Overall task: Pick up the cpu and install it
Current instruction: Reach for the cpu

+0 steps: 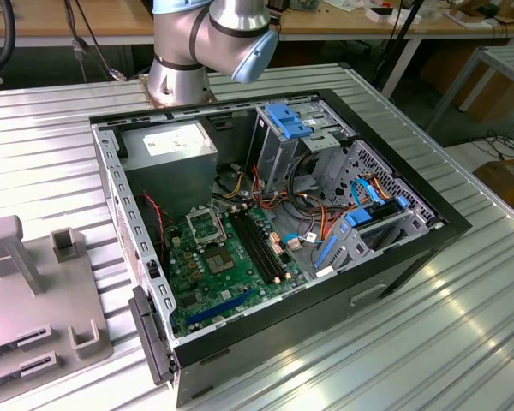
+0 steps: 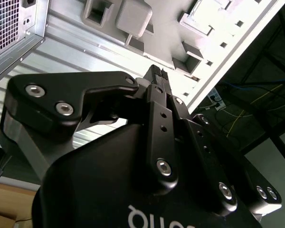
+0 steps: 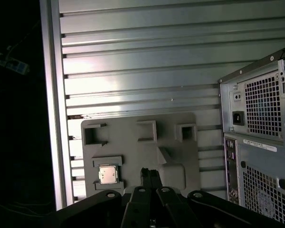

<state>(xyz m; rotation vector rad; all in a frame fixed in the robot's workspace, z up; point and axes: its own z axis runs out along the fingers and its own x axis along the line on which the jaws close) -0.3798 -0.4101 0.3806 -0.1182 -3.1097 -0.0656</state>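
Silver cpu (image 3: 108, 174), grey fixture plate (image 3: 133, 147), green motherboard (image 1: 197, 282), black case (image 1: 265, 338), ribbed silver table (image 1: 463, 342)

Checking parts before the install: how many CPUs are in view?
1. The cpu sits in a nest on the gray tray, on the table beside the case. Others could be hidden inside the case.

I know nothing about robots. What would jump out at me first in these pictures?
The opened computer case lies on the ribbed metal table, its green motherboard exposed, the robot arm standing behind it in the exterior view. In the first wrist view, the small silver cpu sits in a pocket of a grey tray, the gripper hovering apart from it.
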